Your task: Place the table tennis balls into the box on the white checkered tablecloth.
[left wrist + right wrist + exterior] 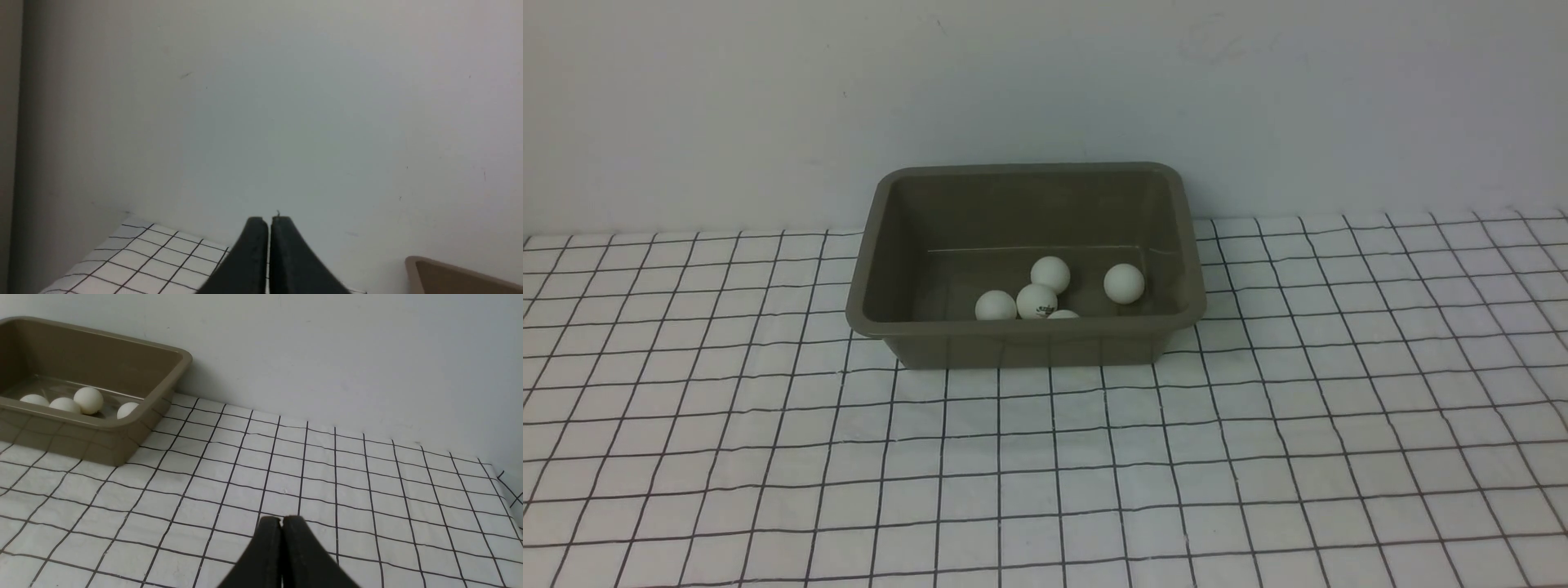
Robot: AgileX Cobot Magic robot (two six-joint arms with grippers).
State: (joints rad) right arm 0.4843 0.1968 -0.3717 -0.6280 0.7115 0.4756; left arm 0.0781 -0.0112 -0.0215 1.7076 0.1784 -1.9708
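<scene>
The olive-grey box (1029, 327) stands on the white checkered tablecloth (1045, 474) against the back wall. Several white table tennis balls lie inside it: one (1124, 283) to the right, a cluster (1036, 300) near the front wall, one of them half hidden by the rim. The right wrist view shows the box (135, 428) with balls (88, 400) in it. My left gripper (269, 220) is shut and empty, with a corner of the box (412, 263) off to its side. My right gripper (282, 519) is shut and empty above the cloth, well away from the box. Neither arm shows in the front view.
A plain white wall (1045, 82) rises right behind the box. In the right wrist view the cloth's edge (504, 477) drops off at the far corner. A darker vertical edge (10, 143) borders the left wrist view.
</scene>
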